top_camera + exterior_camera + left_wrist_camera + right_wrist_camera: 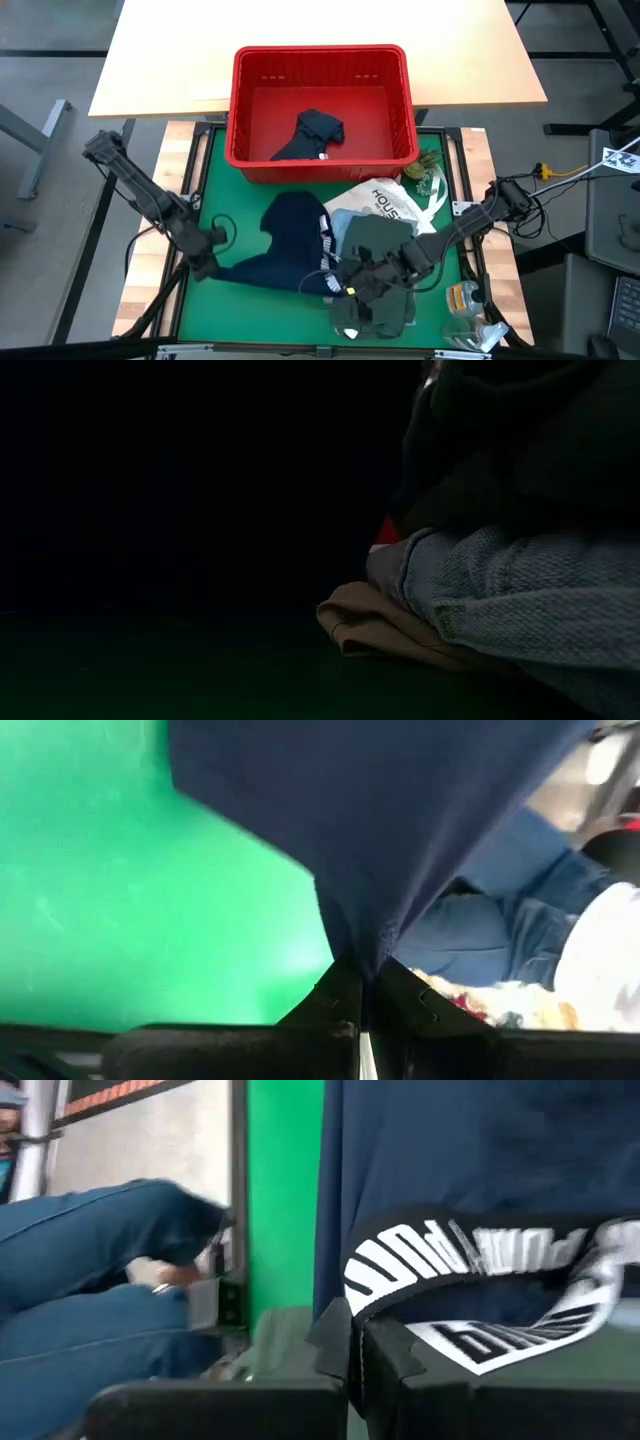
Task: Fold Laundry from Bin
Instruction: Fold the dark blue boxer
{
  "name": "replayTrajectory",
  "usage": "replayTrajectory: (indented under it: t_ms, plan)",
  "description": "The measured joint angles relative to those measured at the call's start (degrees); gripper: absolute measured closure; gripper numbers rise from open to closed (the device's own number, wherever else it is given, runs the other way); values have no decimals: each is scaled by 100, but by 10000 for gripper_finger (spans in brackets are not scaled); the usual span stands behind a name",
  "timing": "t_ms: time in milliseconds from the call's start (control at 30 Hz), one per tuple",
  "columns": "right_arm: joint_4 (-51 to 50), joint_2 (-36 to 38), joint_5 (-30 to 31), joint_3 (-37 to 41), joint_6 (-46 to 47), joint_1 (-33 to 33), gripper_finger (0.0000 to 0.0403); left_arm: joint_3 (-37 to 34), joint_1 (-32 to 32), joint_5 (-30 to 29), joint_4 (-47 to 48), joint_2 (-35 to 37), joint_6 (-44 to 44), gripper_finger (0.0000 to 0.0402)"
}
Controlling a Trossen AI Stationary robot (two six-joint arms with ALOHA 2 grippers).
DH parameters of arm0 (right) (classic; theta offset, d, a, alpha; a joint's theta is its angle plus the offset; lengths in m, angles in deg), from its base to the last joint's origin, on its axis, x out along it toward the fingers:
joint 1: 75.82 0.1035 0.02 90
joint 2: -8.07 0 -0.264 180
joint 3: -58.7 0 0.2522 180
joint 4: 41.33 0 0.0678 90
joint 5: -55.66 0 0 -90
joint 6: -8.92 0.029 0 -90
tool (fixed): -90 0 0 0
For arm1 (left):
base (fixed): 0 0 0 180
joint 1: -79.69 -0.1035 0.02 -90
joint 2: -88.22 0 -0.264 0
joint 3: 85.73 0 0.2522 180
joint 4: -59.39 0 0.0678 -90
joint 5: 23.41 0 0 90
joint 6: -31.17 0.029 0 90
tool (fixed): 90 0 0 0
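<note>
**Navy shorts pinched at both ends below the red bin**

Taking the bin (322,100) as the landmark, the scene was laid out as follows. On the near left of it, the left gripper (208,262) was seen well above the green mat (215,170), its fingers closed tight on a corner of the navy shorts (290,235); in the left wrist view the dark cloth (400,830) was drawn into a peak right at the fingertips. The shorts were spread just in front of the bin, between the two grippers. Inside the bin one dark garment (312,135) was left lying. In front of the bin's right half, a white tote bag (385,203) and a dark olive-green garment (375,240) were piled, touching the shorts. Beside them the right gripper (352,285) was shut on the shorts' waistband (470,1255), whose white lettering was seen just above the fingers. In the low view a beige garment (360,622) and denim-like cloth were made out near the camera.

The shorts were judged light, limp and prone to sagging and bunching wherever unsupported. The elastic waistband was judged the firmest part, so a hold at its two ends, kept taut, would be best suited to flattening and folding.
</note>
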Motion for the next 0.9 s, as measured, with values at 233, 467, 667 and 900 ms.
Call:
replayTrajectory:
  t_ms: [233, 467, 667, 900]
  plan:
    - [-62, 2, -323, 98, 19, 220, 393, 21, 414, 215, -956, -956, -350, 401]
    - [463, 2, 77, 100, -180, 61, 393, 526, 541, 477, -187, -1046, -36, 401]
    - [979, 2, -183, 100, -481, -366, 393, 1701, 552, 96, 2490, -997, 306, 401]
    - [1427, 2, -259, -76, -837, -973, 393, 3182, 509, -821, 5066, -995, 428, 401]
